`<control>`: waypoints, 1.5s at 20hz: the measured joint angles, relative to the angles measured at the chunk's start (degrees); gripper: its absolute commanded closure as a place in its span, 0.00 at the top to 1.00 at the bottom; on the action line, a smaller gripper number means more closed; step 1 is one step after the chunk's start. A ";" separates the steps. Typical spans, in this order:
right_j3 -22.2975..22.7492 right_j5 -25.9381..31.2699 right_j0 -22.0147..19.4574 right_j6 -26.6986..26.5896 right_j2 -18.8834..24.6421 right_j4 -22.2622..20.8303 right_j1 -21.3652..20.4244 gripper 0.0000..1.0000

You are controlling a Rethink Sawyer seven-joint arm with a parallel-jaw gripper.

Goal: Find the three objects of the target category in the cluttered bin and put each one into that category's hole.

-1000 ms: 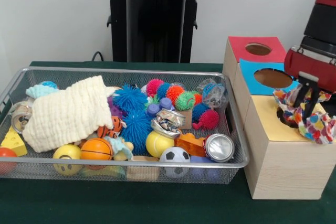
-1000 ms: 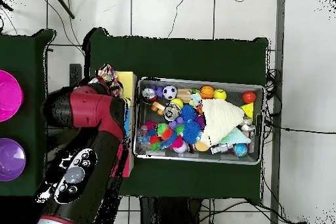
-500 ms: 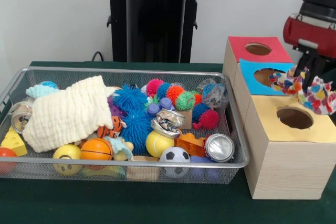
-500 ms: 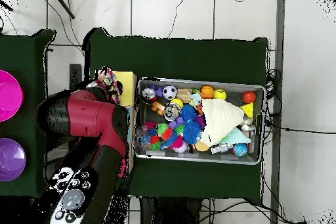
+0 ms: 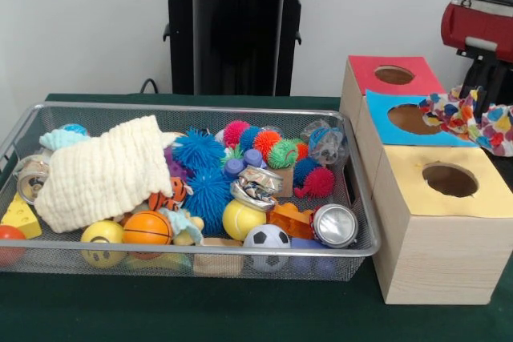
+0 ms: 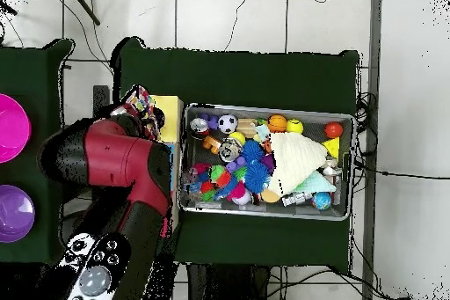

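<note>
Nearest, on the dark green tabletop (image 5: 240, 310): wire mesh bin (image 5: 365, 222), packed. Hard glossy balls along the front wall, a crushed metal can (image 5: 335, 225), spiky rubber balls mid-bin, a cream waffle-weave cloth (image 5: 100, 174) draped soft over the left end.

Beside the bin, the wooden box (image 5: 433, 258), three round holes in a row running away: yellow hole (image 5: 450, 180) nearest, blue hole (image 5: 415, 119) next, red hole (image 5: 393, 74) farthest.

Multicoloured patchwork fabric piece (image 5: 473, 116), limp and crumpled, hangs under the gripper (image 5: 490, 78), above the box's right side, between yellow and blue, overlapping the blue panel's edge. Jaws closed on it, judging by the hang.
</note>
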 measured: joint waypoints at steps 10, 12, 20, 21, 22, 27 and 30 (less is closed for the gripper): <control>0.00 0.00 -0.21 0.00 0.01 -0.30 0.40 0.00; -0.01 -0.01 -0.28 0.00 0.01 -0.33 0.50 0.00; 0.01 -0.04 -0.60 0.00 0.10 -0.53 1.60 0.00; 0.05 -0.08 -0.59 0.00 0.11 -0.55 1.74 0.00; 0.08 -0.12 -0.59 0.00 0.11 -0.58 1.83 0.00; 0.19 -0.17 -0.59 0.00 0.11 -0.67 2.50 0.00; 0.24 -0.28 -0.59 0.00 0.14 -0.71 2.93 0.00</control>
